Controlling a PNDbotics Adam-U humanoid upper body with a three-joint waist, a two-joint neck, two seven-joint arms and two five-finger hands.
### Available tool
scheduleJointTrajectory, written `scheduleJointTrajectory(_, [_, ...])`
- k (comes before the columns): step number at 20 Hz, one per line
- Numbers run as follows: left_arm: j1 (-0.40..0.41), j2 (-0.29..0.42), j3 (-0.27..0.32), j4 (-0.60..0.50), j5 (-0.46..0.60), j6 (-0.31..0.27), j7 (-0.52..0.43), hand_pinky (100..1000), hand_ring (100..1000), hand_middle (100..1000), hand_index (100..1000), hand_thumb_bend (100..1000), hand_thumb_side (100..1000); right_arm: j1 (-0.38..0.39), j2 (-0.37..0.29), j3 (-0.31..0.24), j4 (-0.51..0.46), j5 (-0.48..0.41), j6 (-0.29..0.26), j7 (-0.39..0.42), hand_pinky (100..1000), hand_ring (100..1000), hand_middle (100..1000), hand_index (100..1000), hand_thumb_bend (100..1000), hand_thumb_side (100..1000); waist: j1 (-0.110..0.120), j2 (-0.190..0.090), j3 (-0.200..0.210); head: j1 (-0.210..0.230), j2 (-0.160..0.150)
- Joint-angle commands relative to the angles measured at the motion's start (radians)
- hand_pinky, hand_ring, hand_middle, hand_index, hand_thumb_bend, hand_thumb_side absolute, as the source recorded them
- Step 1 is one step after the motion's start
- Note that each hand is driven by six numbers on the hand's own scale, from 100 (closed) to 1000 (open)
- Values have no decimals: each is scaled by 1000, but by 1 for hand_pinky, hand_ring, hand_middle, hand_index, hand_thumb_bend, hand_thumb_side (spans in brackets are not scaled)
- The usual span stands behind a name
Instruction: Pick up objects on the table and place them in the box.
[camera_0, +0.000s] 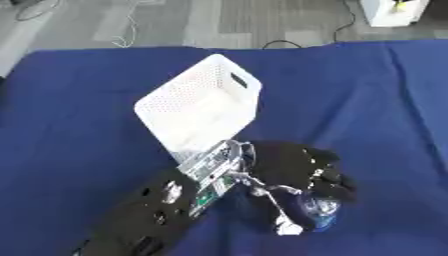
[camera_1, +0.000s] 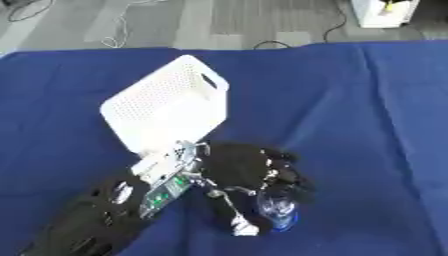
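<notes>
A white perforated box (camera_0: 203, 107) stands tilted on the blue table (camera_0: 79, 125), its opening turned toward me and a handle slot on its far wall. My left arm comes in from the lower left, passing just in front of the box. At the arm's end, my black left hand (camera_0: 297, 167) reaches right of centre. Its fingers (camera_0: 334, 182) are open, stretched out past a small clear blue object (camera_0: 317, 212) that rests on the cloth, and the pale-tipped thumb (camera_0: 284, 222) sits against the object's left side. My right hand shows in neither view.
The blue cloth covers the whole table, with open cloth to the right and far left. Beyond the far edge lies grey floor with cables (camera_0: 122, 30) and a white unit (camera_0: 394, 11) at the top right.
</notes>
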Motion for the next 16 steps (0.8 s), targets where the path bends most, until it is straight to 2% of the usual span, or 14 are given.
scheduleJointTrajectory(1, [-7,-3,15,2,10,4,-2,1000,851,940,957,100,637,-10,-10,-6,-17,-4,-2,3,891,820,841,878,100,961,-8,-11,-2,-2,-8])
scheduleJointTrajectory(2, [-6,-4,16,4,12,5,-5,984,848,940,957,100,635,-10,-10,-6,-17,-4,-2,4,891,820,841,878,100,961,-7,-11,-3,-2,-8])
scheduleJointTrajectory(3, [-5,-5,16,6,15,6,-7,916,836,936,957,100,632,-11,-10,-6,-17,-5,-2,4,891,820,841,878,100,961,-7,-11,-3,-3,-8])
scheduleJointTrajectory(5, [-4,-6,18,9,21,8,-11,855,823,932,955,100,627,-11,-10,-6,-17,-5,-2,4,891,820,841,878,100,961,-7,-10,-3,-4,-8])
scheduleJointTrajectory(6, [-4,-7,18,9,25,10,-13,792,811,928,953,100,622,-12,-10,-6,-17,-5,-2,5,891,820,841,878,100,961,-6,-10,-3,-4,-9])
scheduleJointTrajectory(7, [-4,-7,18,9,28,11,-15,785,810,927,953,100,621,-12,-10,-7,-17,-6,-2,5,891,820,841,878,100,961,-6,-10,-4,-5,-9])
scheduleJointTrajectory(11, [-7,-8,18,7,40,16,-22,504,767,895,934,100,572,-13,-11,-7,-17,-6,-2,6,892,821,841,879,100,963,-4,-10,-4,-6,-9])
scheduleJointTrajectory(12, [-7,-8,18,6,42,18,-24,382,746,880,925,100,542,-13,-11,-7,-17,-7,-2,6,892,821,841,879,100,961,-3,-10,-5,-6,-9])
scheduleJointTrajectory(13, [-8,-9,18,6,44,20,-25,436,756,885,928,100,556,-13,-12,-7,-17,-7,-2,6,892,821,841,879,100,961,-3,-10,-5,-6,-9])
scheduleJointTrajectory(14, [-8,-9,18,5,46,22,-27,207,713,866,920,100,503,-13,-12,-8,-17,-7,-1,7,892,821,841,879,100,961,-2,-10,-5,-6,-9])
scheduleJointTrajectory(15, [-8,-9,18,5,48,25,-29,146,699,858,917,100,486,-13,-12,-8,-17,-7,-1,7,892,821,841,879,100,961,-2,-10,-5,-7,-9])
scheduleJointTrajectory(16, [-8,-9,17,5,49,27,-32,100,636,823,905,100,385,-14,-12,-8,-17,-7,-1,7,892,821,841,879,100,961,-1,-10,-6,-7,-9])
